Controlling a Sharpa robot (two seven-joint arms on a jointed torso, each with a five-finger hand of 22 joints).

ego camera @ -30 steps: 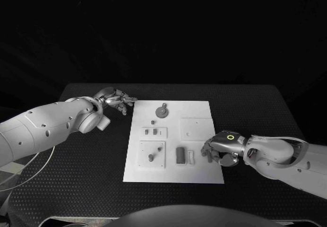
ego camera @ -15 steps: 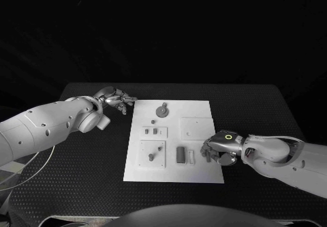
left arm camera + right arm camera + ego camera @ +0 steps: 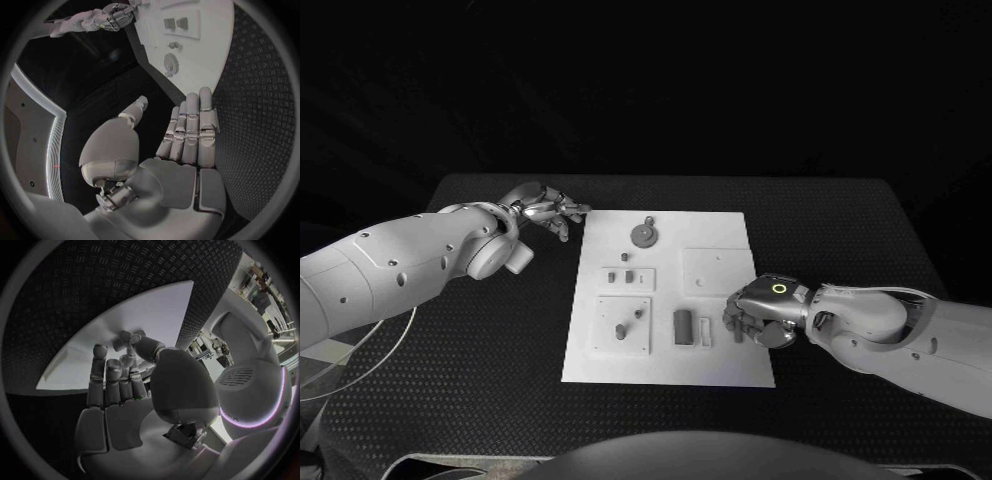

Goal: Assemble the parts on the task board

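In the head view, the task board [image 3: 718, 245] is seen lying in the middle of the black table [image 3: 862, 230], with small parts [image 3: 682, 326] set on it. The left hand [image 3: 545, 210] is held just off the board's far left corner, empty, fingers extended. In the left wrist view, those fingers [image 3: 190, 131] are shown straight and released. In the right wrist view, the right hand [image 3: 122, 375] is seen over the board's edge, fingers curled; whether anything is grasped cannot be told.
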